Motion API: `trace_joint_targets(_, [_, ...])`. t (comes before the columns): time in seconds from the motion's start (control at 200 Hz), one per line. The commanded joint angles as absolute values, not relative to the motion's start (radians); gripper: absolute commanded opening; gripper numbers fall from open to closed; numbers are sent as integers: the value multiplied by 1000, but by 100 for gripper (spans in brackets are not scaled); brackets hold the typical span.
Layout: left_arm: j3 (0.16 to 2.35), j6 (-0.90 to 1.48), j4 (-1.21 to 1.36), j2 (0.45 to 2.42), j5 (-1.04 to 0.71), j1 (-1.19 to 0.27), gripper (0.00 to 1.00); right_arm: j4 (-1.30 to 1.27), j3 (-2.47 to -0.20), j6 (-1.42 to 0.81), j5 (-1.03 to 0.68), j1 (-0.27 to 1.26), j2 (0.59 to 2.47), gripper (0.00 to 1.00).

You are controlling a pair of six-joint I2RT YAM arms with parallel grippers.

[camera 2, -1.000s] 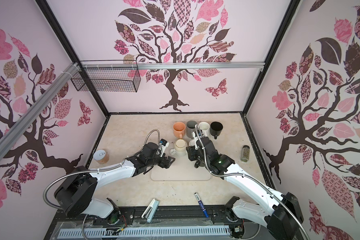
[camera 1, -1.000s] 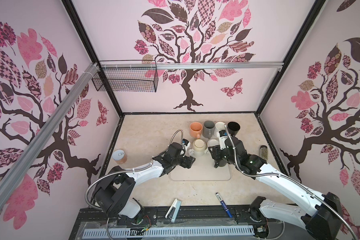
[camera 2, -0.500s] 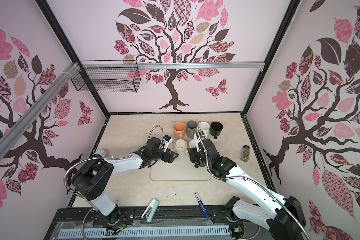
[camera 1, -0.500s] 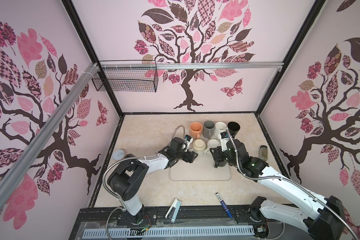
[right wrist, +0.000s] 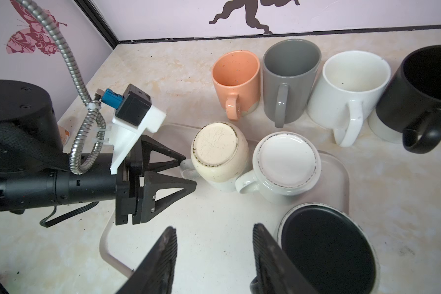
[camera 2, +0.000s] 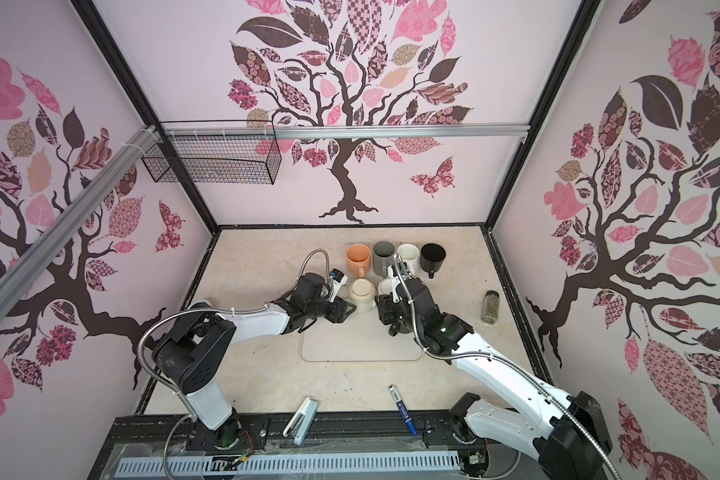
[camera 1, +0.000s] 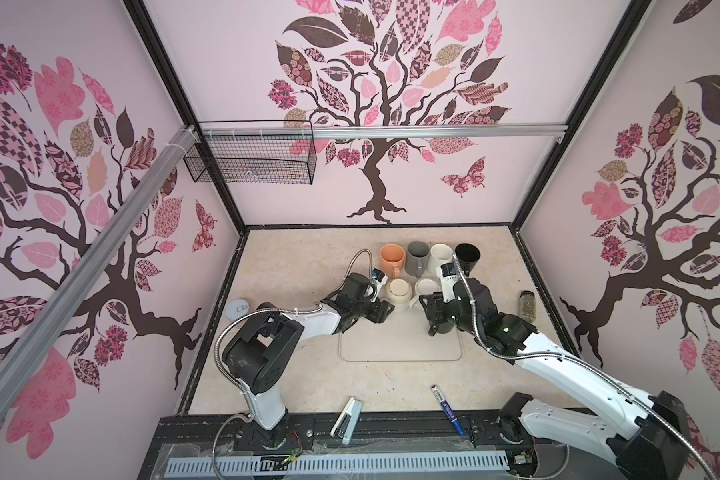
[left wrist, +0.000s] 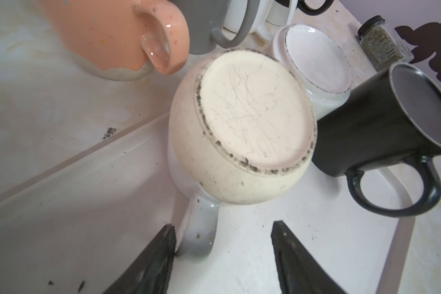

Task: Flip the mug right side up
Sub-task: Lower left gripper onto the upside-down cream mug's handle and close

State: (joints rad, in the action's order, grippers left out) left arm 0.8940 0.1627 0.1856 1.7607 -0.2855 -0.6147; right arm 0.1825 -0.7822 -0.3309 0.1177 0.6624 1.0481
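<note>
straddles handle (left wrist: 200,236) of inverted cream mug (left wrist: 252,114) with left gripper (left wrist: 223,227) released; holds right gripper (right wrist: 214,229) spread, empty, beside inverted black mug (right wrist: 326,249).

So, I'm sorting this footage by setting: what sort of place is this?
Most likely a robot test booth, not a real kitchen. It is a boxed-in tabletop with tree-decal walls held by black frame posts, an aluminium rail across the back, and a left arm and right arm mounted along the front edge.
</note>
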Motion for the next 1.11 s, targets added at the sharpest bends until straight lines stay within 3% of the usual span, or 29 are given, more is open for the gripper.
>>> trace_joint_targets(0.0, [916,165,187,1766,-317,-612,58,164,-792,-307,109,661,1051,52])
trace_joint_targets(0.285, [902,162,119,1768,-280,-654,53,166,-790,-303,88,660,1070,52])
trace_joint_targets(0.69, [1025,41,-20,1834,-39,-727,59,178,-798,-299,92,661,1072,53])
trace_joint_targets(1.1, [1090,-16,-64,1850,2,-730,53,171,-793,-295,100,659,1066,53])
